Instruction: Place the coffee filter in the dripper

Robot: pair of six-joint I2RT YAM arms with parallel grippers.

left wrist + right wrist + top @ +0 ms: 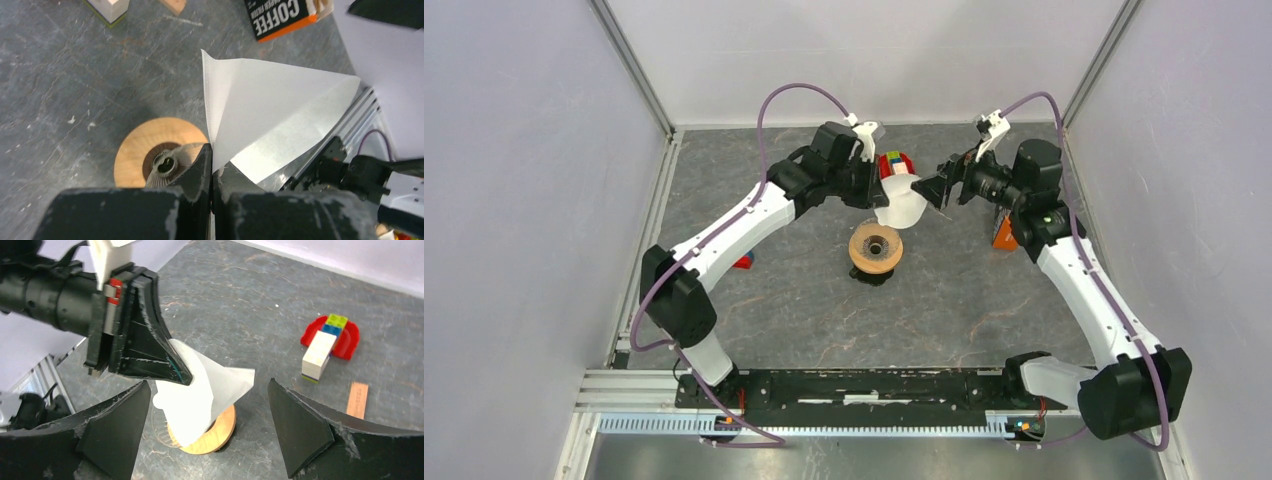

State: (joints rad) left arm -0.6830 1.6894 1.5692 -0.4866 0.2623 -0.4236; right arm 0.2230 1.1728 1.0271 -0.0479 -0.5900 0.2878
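Grey desk (984, 300), white walls (524, 200) round it. Left claw (211, 160) pinching coffee filter (270, 115) by its edge, holding it just abv dripper (140, 145) near desk ctr, prob. to lower it in. Right claw (209, 385) spread wide, paper beyond tips, untouched.

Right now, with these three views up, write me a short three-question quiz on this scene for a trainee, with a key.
1. True or false: the thin white paper coffee filter already sits inside the clear ribbed glass dripper with the tan wooden collar.
2. Fill in: the right gripper has its jaws ____.
3. Which one pinches the filter? A. left gripper B. right gripper C. neither

Key: 1 false; 2 open; 3 A.
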